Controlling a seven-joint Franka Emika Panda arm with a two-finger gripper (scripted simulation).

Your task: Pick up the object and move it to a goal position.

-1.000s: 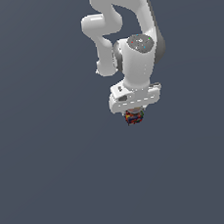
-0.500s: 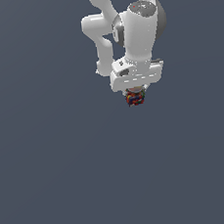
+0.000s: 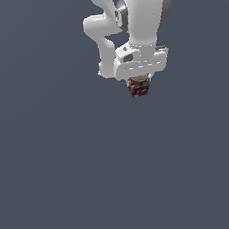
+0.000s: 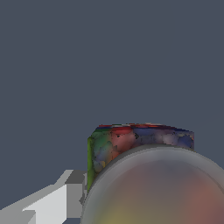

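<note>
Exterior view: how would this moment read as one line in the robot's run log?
phase: carrying | gripper: shut on can | can: held under the white hand, off the floor | goal: no marker visible

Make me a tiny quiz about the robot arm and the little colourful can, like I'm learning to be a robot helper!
1. True or false: the can sits just under the white gripper.
2. In the wrist view, which colours show on the can's side? A) red, green and blue B) only yellow C) only white
3. Fill in: in the exterior view, the can is much ______ than the gripper body above it.

Key: 1 true; 2 A; 3 narrower. The fingertips are hidden in the exterior view, so the grip itself cannot be confirmed, though one white finger shows beside the can in the wrist view.
</note>
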